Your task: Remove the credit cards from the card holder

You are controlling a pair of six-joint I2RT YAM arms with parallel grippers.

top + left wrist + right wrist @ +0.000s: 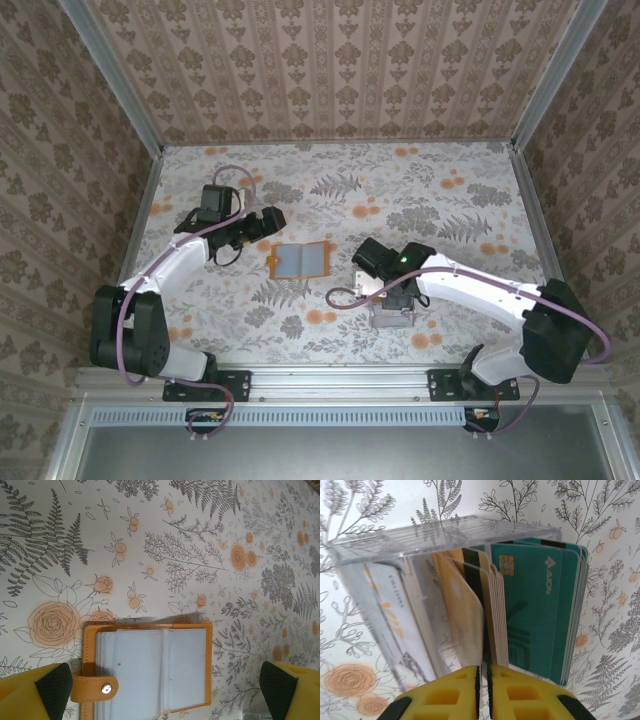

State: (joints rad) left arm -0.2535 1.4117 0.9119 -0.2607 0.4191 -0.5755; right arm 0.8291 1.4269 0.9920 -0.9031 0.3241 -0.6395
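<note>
The orange card holder (300,260) lies open on the table, its grey-blue sleeves facing up. In the left wrist view the card holder (150,670) sits between the fingers, with its snap strap (95,689) at the left. My left gripper (165,695) hangs open above it, and it is also seen in the top view (262,222). My right gripper (484,667) is opening at the near edge of a tan-orange credit card (465,615). That card reaches, slightly bent, into the clear box (380,555). From above, the right gripper (385,278) is over this box.
The clear box (393,312) stands near the table's front, right of centre. It holds a stack of teal cards (535,605), several pale cards on edge and a white card (390,615) against its left wall. Patterned walls enclose the table.
</note>
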